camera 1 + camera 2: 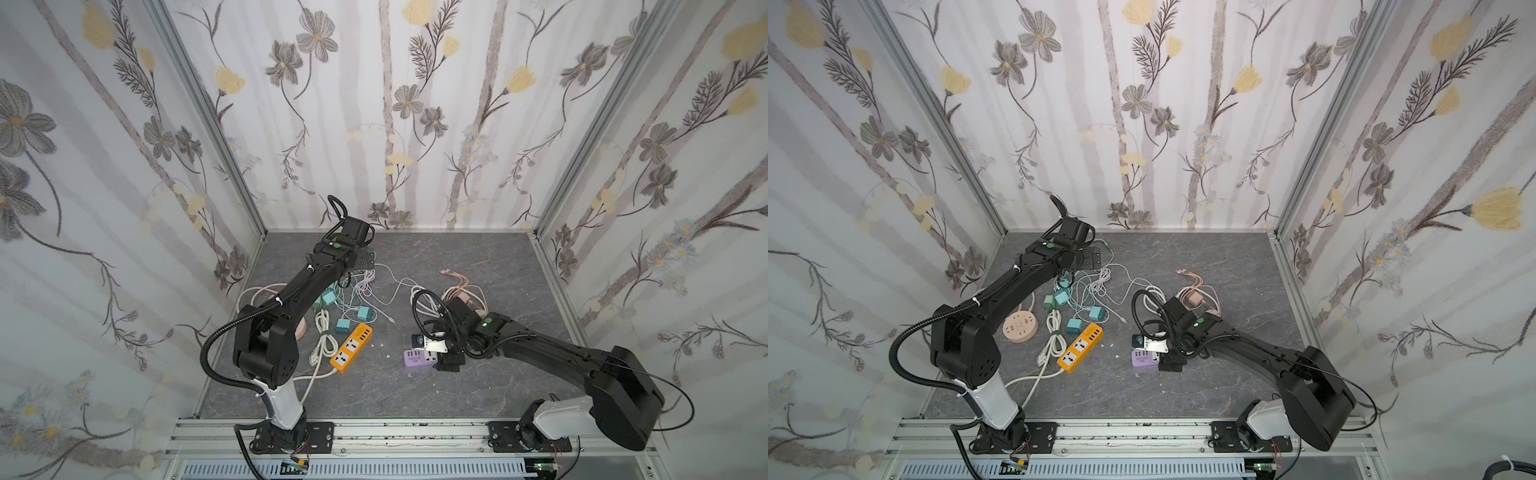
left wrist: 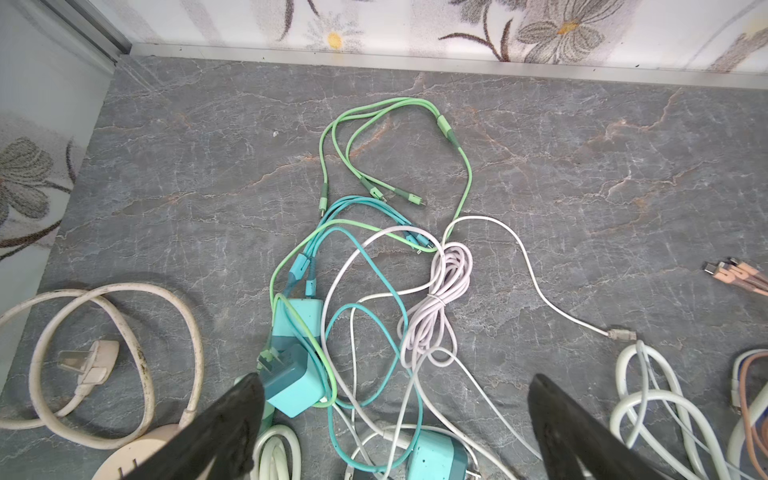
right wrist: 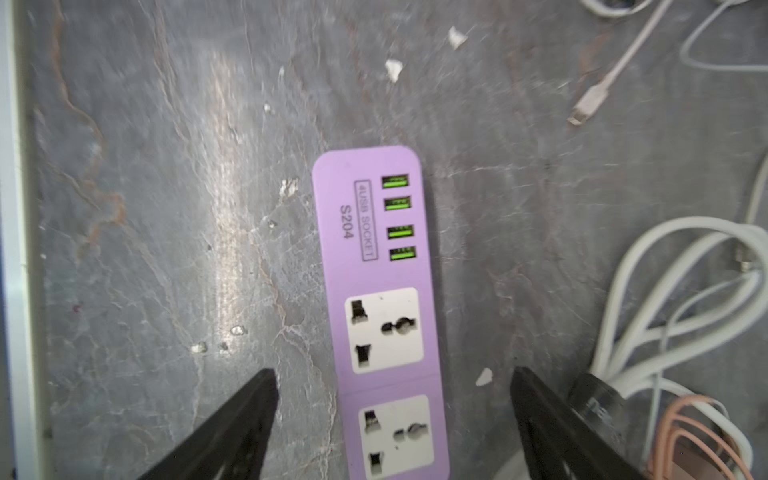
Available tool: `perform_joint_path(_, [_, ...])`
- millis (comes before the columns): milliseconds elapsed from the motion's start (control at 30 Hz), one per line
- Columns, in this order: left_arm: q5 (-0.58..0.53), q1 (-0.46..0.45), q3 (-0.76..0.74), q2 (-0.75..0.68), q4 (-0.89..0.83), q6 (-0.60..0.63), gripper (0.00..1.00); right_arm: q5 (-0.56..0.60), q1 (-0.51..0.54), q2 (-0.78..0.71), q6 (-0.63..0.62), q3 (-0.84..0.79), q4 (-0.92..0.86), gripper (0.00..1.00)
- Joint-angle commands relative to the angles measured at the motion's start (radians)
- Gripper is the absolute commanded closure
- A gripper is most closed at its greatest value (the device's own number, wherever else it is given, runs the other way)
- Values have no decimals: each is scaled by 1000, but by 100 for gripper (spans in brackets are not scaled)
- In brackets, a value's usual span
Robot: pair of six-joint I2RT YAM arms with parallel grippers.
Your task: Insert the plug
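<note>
A purple power strip (image 3: 374, 249) with two white sockets and green USB ports lies flat on the grey table. My right gripper (image 3: 392, 374) stands open above it, its fingers apart on either side of the strip, touching nothing. In both top views that gripper (image 1: 449, 362) sits at the strip's (image 1: 417, 358) right end. My left gripper (image 2: 395, 386) is open over a tangle of cables. A teal charger plug (image 2: 291, 386), prongs showing, lies on the table right beside one finger (image 2: 245, 399). Nothing is held.
An orange power strip (image 1: 351, 347) and a round pink socket (image 1: 1019, 327) lie left of centre. More teal chargers (image 2: 436, 457), green and white cables, a white three-pin plug (image 2: 89, 365), coiled white cord (image 3: 665, 291) and a pink charger (image 1: 1192, 298) clutter the table. Walls enclose three sides.
</note>
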Motion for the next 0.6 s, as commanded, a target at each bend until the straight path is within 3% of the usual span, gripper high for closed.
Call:
perform_joint_path(0, [1, -20, -33, -29, 74, -11, 0, -54, -92, -126, 236, -26, 81, 1])
perform_joint_path(133, [-22, -68, -53, -28, 88, -16, 0, 16, -264, -183, 565, -9, 120, 1])
perform_joint_path(300, [-5, -117, -31, 6, 71, -30, 0, 113, -416, -65, 861, 84, 18, 10])
perform_joint_path(467, [50, -157, 7, 56, 56, -28, 0, 75, -527, 52, 1043, 154, -38, 14])
perform_joint_path(567, [62, -177, 31, 87, 48, -35, 0, 122, -544, 120, 1011, 204, -75, 16])
